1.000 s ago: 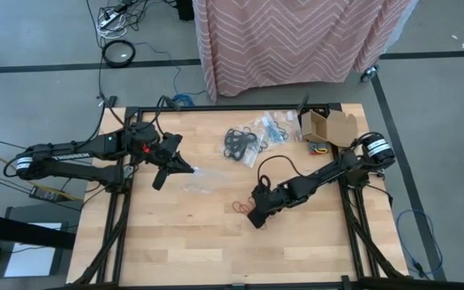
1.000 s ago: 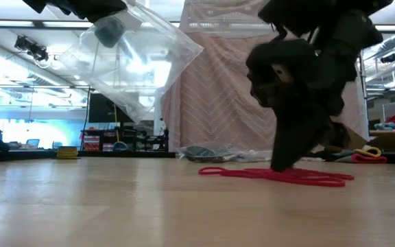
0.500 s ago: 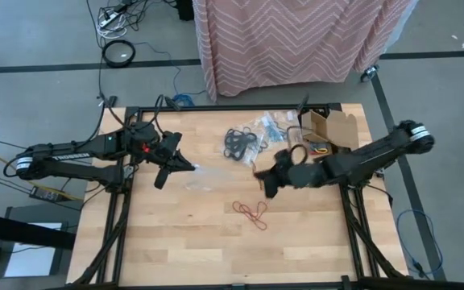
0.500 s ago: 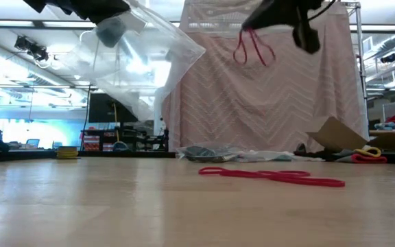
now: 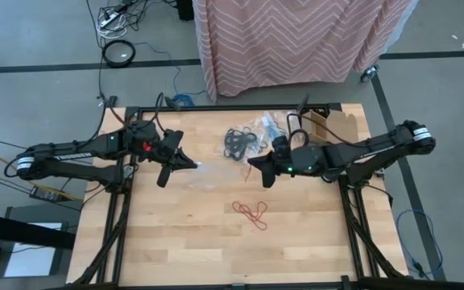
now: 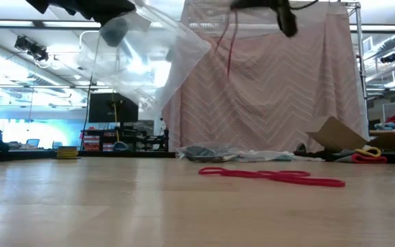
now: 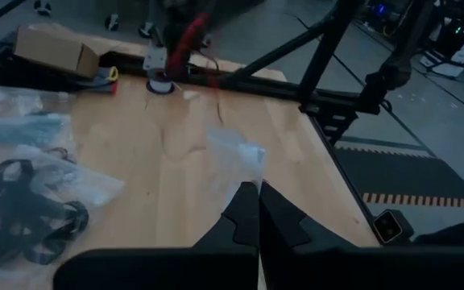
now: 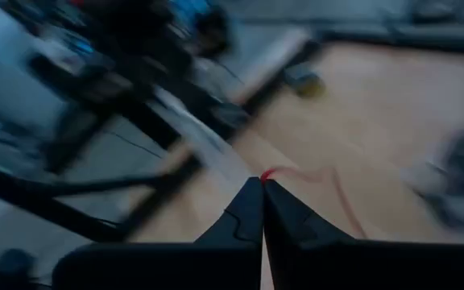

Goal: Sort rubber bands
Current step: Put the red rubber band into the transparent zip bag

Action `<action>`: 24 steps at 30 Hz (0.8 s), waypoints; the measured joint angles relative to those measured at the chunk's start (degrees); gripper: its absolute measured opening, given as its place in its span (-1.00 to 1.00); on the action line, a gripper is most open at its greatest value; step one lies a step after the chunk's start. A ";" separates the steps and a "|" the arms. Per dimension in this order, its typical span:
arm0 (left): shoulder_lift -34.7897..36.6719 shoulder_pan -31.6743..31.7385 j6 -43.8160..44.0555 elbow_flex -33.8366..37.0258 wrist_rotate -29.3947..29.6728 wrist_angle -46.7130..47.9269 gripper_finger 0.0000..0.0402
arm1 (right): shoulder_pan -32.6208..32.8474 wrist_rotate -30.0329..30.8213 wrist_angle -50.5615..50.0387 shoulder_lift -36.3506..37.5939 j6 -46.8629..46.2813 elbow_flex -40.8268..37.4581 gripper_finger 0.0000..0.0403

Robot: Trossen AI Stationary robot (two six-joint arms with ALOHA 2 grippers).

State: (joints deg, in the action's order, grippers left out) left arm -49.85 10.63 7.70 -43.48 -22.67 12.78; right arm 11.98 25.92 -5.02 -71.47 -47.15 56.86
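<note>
Two arms are seen over the table (image 5: 216,242). Several clusters of rubber bands are seen, among them black (image 5: 242,143) at twelve o'clock, red (image 5: 250,212) at centre, one red band (image 6: 229,42) held aloft. One cardboard box (image 5: 334,126) is seen at two o'clock.

A clear plastic bag (image 6: 142,58) is hanging in the air above the wooden tabletop (image 5: 216,242). A brown cardboard box (image 5: 337,125) is sitting open at the far corner. A pink zigzag cloth (image 5: 296,36) is hanging behind the tabletop.
</note>
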 joint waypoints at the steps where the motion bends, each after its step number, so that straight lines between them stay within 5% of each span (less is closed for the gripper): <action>1: -0.20 0.00 0.02 0.00 -0.09 0.07 -1.00 | -0.27 -0.50 2.68 -0.29 1.07 0.07 -1.00; 24: -7.73 -0.13 2.72 -0.02 -2.57 -9.27 -1.00 | -2.99 -5.00 24.04 -1.56 11.81 0.06 -1.00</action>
State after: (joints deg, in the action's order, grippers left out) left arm -57.58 10.50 10.43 -43.51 -25.23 3.52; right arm 8.99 20.92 19.02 -73.03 -35.34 56.92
